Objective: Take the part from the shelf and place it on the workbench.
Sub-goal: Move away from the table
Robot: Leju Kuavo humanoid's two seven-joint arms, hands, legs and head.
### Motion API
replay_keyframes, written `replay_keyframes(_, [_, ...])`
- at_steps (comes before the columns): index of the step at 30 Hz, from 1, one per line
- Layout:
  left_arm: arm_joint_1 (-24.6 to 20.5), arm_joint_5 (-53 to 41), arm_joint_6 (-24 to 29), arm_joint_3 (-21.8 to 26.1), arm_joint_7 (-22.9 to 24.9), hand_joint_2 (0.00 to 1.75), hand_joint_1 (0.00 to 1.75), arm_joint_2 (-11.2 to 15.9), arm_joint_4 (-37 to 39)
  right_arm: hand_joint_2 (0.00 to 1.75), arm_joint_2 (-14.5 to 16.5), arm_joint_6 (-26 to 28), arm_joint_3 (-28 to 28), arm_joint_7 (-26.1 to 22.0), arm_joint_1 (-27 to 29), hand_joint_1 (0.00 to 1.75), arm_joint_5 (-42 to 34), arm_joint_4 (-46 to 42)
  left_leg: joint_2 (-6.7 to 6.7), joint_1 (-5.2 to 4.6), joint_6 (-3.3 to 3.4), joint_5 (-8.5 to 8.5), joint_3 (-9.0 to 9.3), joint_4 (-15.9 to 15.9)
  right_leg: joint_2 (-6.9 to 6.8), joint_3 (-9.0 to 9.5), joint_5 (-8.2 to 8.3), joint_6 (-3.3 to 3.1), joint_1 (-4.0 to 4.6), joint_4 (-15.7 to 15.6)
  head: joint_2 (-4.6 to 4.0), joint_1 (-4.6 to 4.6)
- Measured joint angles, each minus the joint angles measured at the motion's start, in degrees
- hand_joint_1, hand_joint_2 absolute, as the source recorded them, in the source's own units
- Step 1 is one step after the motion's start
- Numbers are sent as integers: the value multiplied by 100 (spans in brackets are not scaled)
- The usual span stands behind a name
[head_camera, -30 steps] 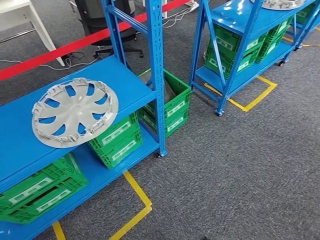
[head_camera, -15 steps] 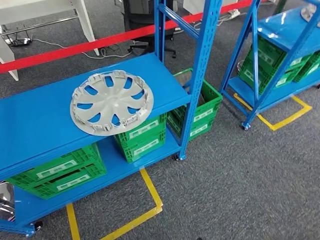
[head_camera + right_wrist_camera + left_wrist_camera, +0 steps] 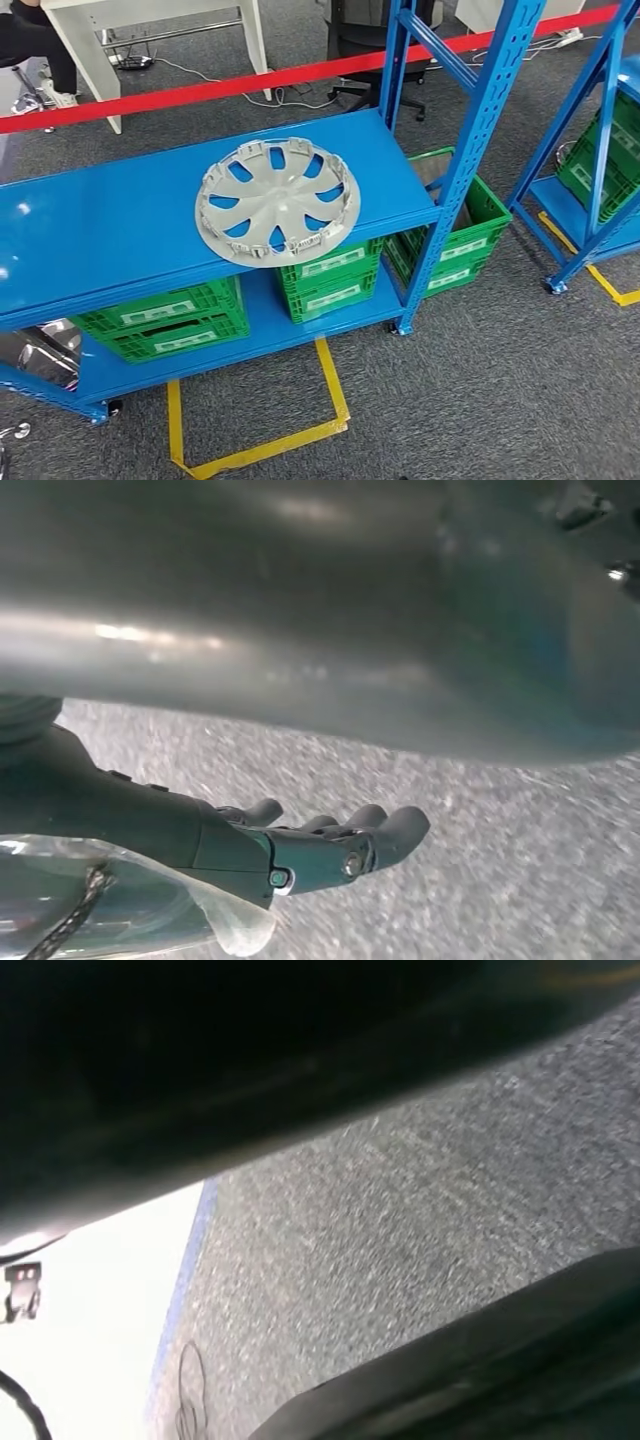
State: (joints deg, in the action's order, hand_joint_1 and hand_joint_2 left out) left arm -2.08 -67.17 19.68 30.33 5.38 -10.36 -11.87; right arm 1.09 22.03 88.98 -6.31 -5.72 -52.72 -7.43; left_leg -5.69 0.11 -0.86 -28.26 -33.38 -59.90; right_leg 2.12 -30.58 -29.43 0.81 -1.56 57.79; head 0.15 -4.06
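Part [image 3: 278,200] flat on blue shelf [image 3: 113,225], untouched.
R. hand [image 3: 302,845] hangs over carpet, fingers [image 3: 392,830] straight, holding nothing; L. fingers: can't tell.

Part [image 3: 277,200] on shelf [image 3: 113,225], crates [image 3: 170,320] beneath

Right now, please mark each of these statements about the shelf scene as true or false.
1. The wheel cover lies flat on the blue shelf. True.
2. Green crates stand on the lower shelf level. True.
3. The right robot hand holds the wheel cover. False: it hangs above the grey carpet, holding nothing.
4. The tape on the floor below the shelf is red. False: it is yellow; the red band runs behind the shelf.
5. The wheel cover sits inside a crate. False: it rests on the upper shelf board.
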Motion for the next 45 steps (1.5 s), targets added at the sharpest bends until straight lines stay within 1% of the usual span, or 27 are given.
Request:
replay_keyframes(2, [-19, -6, 2, 1, 0, 0, 0, 2, 0, 0, 2, -1, 0, -12, 6, 0, 4, -1, 365, -8, -50, -324, -325, -673, -175, 35, -24, -55, 12, -15, 0, 36])
replay_keyframes(3, [-29, -7, 1, 1, 0, 0, 0, 2, 0, 0, 4, -2, 0, -18, 12, 0, 3, -1, 463, -1, -68, -482, -531, -1077, -272, 47, -40, -70, 23, -15, 0, 44])
replay_keyframes(5, [-34, -7, -2, 1, 0, 0, 0, 2, 0, 0, 3, -1, 0, -22, 21, 0, -2, -1, 518, 9, -81, -629, -783, -1559, -400, 62, -63, -82, 36, -14, 0, 45])
replay_keyframes(9, [-31, -5, -3, 1, 0, 0, 0, 2, 0, 0, 2, 0, 0, -22, 21, 0, -5, -1, 523, 11, -82, -626, -826, -1632, -438, 68, -70, -82, 40, -14, 0, 45])
replay_keyframes(11, [-23, -3, -4, 2, 0, 0, 0, 2, 0, 0, 3, 0, 0, -24, 19, 0, -7, -1, 526, 11, -77, -557, -803, -1583, -475, 79, -77, -82, 42, -14, 0, 44])
replay_keyframes(13, [-21, 17, -5, 22, 1, 0, 0, 3, 0, 0, 8, 1, 0, -29, 5, 0, -11, -1, 678, -35, 21, -150, -416, -785, -660, 138, -137, -51, 72, -21, 0, 43])
replay_keyframes(14, [-21, 34, -4, 47, 7, 0, 0, 3, 0, 0, 13, 1, 0, -30, -8, 0, -15, -2, 738, -54, 97, 30, -193, -328, -777, 193, -186, -8, 93, -33, 0, 46])
replay_keyframes(15, [-17, 53, -4, 73, 16, 0, 0, 3, 0, 0, 19, 1, 0, -32, -24, 0, -18, -2, 787, -69, 176, 206, 28, 126, -795, 234, -256, 41, 107, -16, 0, 39])
replay_keyframes(16, [-19, 68, -3, 97, 27, 0, 0, 2, 0, 0, 24, 1, 0, -31, -35, 0, -21, -3, 771, -71, 229, 205, 91, 263, -708, 207, -360, 92, 112, 90, 0, 28])
replay_keyframes(17, [-12, 73, -4, 105, 37, 0, 0, -2, 0, 0, 26, 2, 0, -30, -42, 0, -22, -3, 682, -49, 253, 223, 105, 296, -542, 119, -495, 120, 101, 320, 0, 20])
replay_keyframes(18, [-16, 75, -5, 107, 43, 0, 0, -8, 0, 0, 26, 2, 0, -28, -35, 0, -26, -3, 616, -42, 265, 226, 106, 303, -359, -63, -663, 136, 89, 675, 0, 7])
replay_keyframes(19, [-24, 77, -5, 108, 45, 0, 0, -15, 0, 0, 26, -3, 0, -28, -20, 0, -37, -3, 545, -38, 275, 224, 102, 302, -271, -287, -826, 148, 85, 1090, 0, 4])
replay_keyframes(20, [-28, 79, -6, 108, 46, 44, 0, -22, 0, 0, 26, -15, 0, -30, -3, 0, -61, -3, 478, -37, 281, 218, 106, 301, -239, -495, -913, 158, 83, 1434, 0, 5])
replay_keyframes(21, [-24, 85, -7, 108, 48, 87, 0, -26, 0, 0, 26, -47, -1, -33, 10, 0, -109, -3, 419, -36, 283, 209, 118, 299, -229, -634, -885, 163, 83, 1602, 0, 6])
replay_keyframes(22, [-18, 91, -16, 109, 47, 131, 0, -27, 0, 0, 26, -102, -7, -31, 15, 0, -180, -3, 367, -32, 277, 195, 137, 296, -227, -669, -729, 169, 81, 1536, 0, 7])
replay_keyframes(23, [-12, 96, -38, 110, 42, 175, 0, -30, 0, 0, 26, -167, -24, -22, 13, 0, -267, -3, 326, -27, 262, 175, 163, 290, -224, -597, -477, 175, 75, 1251, 0, 8])
replay_keyframes(24, [-7, 100, -65, 111, 30, 175, 0, -32, 0, 0, 26, -241, -49, -8, 9, 0, -355, -3, 294, -21, 234, 149, 185, 276, -209, -462, -225, 185, 65, 853, 0, 8])
replay_keyframes(26, [-14, 104, -113, 116, -1, 175, 0, -35, 0, 87, 28, -348, -103, 15, -3, 0, -473, -4, 251, -33, 169, 94, 191, 218, -154, -211, 41, 160, 57, 231, 0, 10])
replay_keyframes(28, [-20, 148, -168, 131, -17, 175, 0, -25, 0, 175, 35, -411, -155, 18, 1, 0, -511, -8, 235, -55, 179, 67, 172, 173, -118, -135, 47, 109, 56, 81, 0, 18])
replay_keyframes(29, [-17, 203, -209, 137, -17, 175, 0, -15, 0, 175, 37, -436, -208, 17, 16, 0, -503, -11, 234, -57, 218, 73, 171, 178, -118, -131, 55, 91, 56, 85, 0, 26])
replay_keyframes(30, [-13, 275, -255, 141, -17, 175, 0, -1, 0, 131, 39, -461, -293, 16, 37, 0, -474, -15, 236, -59, 263, 74, 176, 179, -118, -130, 57, 92, 56, 81, 0, 27])
replay_keyframes(33, [3, 574, -359, 119, -24, 44, 0, 48, 0, 0, 39, -559, -691, 25, 94, 0, -246, -56, 237, -60, 325, 83, 197, 211, -116, -126, 45, 66, 69, 81, 0, 31])
replay_keyframes(34, [13, 688, -388, 102, -29, 0, 0, 66, 0, 0, 39, -593, -835, 34, 111, 0, -143, -80, 237, -60, 330, 84, 203, 223, -116, -123, 38, 50, 73, 81, 0, 32])
replay_keyframes(37, [59, 1024, -479, 30, -50, 0, 0, 114, -4, 0, 39, -681, -1247, 68, 169, 0, 161, -155, 237, -56, 328, 83, 215, 244, -119, -110, 18, 4, 88, 82, 0, 31])
replay_keyframes(39, [94, 1248, -539, -50, -69, 0, 0, 144, -12, 0, 38, -740, -1530, 92, 214, 0, 361, -193, 237, -50, 299, 85, 221, 250, -121, -107, 12, -12, 98, 84, 0, 30])
replay_keyframes(43, [162, 1694, -652, -242, -117, 0, 0, 206, -41, 0, 37, -859, -2109, 131, 304, 0, 762, -273, 238, -27, 100, 78, 230, 266, -122, -107, 4, -26, 110, 91, 0, 28])
replay_keyframes(45, [198, 1919, -709, -349, -132, 0, 0, 236, -66, 0, 37, -918, -2404, 156, 352, 0, 969, -320, 238, -24, 64, 71, 232, 268, -122, -103, 3, -28, 110, 91, 0, 27])
